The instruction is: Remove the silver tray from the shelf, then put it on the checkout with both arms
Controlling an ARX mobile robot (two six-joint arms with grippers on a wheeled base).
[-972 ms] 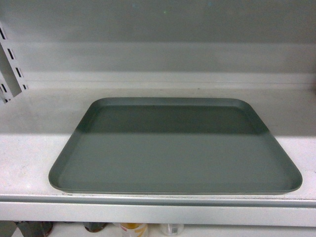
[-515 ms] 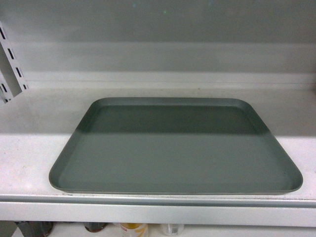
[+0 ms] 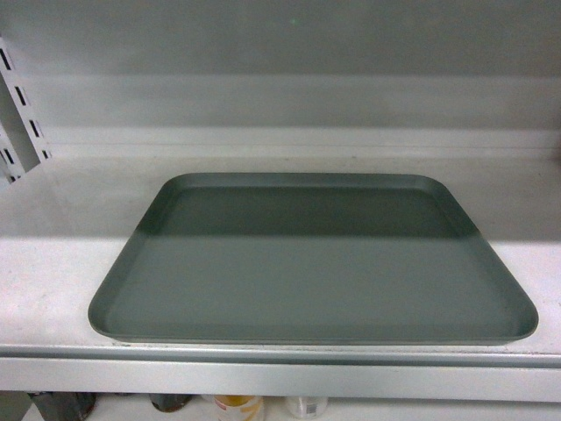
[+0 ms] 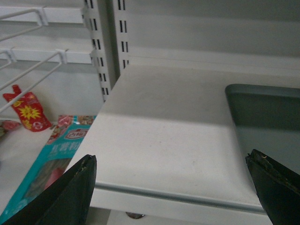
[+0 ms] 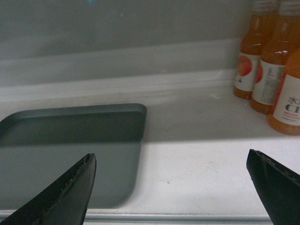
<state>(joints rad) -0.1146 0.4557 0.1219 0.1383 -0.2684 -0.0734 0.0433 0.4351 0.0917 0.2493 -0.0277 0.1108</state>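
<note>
The shelf (image 3: 53, 289) carries the dark grey-green tray (image 3: 311, 263) flat near its front lip, long axis running 9 to 3 o'clock in the head view. The left gripper (image 4: 173, 187), jaws spread and empty, has the tray's left edge toward 2 o'clock. The right gripper (image 5: 171, 187), likewise spread and empty, has the right edge at 10 o'clock. The right looks clearly nearer. Orange juice bottles (image 5: 274, 65) stand at 1 o'clock, well apart.
</note>
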